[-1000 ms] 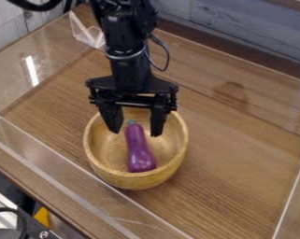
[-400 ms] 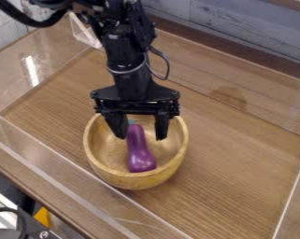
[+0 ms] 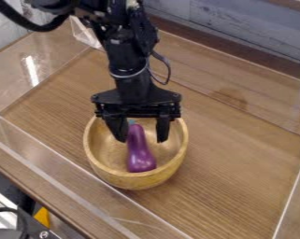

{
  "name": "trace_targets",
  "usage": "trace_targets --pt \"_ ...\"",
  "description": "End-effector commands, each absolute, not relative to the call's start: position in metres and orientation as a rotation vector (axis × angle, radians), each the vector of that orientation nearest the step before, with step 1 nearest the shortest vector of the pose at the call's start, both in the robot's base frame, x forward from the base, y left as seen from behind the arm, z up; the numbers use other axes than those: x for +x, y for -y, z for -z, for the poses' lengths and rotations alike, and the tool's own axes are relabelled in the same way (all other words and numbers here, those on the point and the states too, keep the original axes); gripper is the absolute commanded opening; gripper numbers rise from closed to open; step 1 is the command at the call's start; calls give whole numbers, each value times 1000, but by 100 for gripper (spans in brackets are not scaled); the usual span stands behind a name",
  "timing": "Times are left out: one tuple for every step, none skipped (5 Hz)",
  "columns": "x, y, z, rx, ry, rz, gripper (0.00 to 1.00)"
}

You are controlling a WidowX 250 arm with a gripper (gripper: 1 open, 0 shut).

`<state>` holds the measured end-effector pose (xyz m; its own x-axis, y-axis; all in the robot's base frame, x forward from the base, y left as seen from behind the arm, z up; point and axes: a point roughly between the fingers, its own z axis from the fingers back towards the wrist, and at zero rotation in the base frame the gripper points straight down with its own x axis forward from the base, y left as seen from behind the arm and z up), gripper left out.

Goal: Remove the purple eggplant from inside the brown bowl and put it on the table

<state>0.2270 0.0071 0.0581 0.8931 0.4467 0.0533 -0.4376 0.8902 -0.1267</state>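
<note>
Item: gripper (image 3: 138,132). Fingers spread wide, pointing straight down, one on each side of the upper end of the eggplant; nothing pinched. Whether a fingertip touches the eggplant cannot be told.

Item: eggplant (image 3: 138,151). Purple, glossy, lying inside the bowl (image 3: 105,161), its long axis running from 12 o'clock down to 6 o'clock, thick end toward 6. Not yet lifted.

Item: bowl. Light wood, sitting on the table (image 3: 239,121) toward the 6 o'clock side of the view, clear walls around the table edge.

Change noted: against the earliest view, the gripper sits slightly lower and slightly toward 3 o'clock, with its fingers deeper past the bowl rim; the arm above leans a little more. The shift is small. Fingers as wide apart as before. Eggplant and bowl have not shifted.

Reading for the task: this looks like the final lowering before a grasp. The fingers already straddle the eggplant, so closing appears to be the next need; lifting and setting it on the table remain undone.
</note>
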Motion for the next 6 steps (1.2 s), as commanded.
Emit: trace_targets --pt "230 -3 -70 -112 125 -454 100" --pt "230 -1 -71 -108 125 -450 100" --pt "230 1 -72 -105 125 -447 100" --pt "230 2 -72 -105 124 -446 100" --pt "229 3 -72 -106 123 -445 100" --pt "229 3 -73 -109 121 -445 100"
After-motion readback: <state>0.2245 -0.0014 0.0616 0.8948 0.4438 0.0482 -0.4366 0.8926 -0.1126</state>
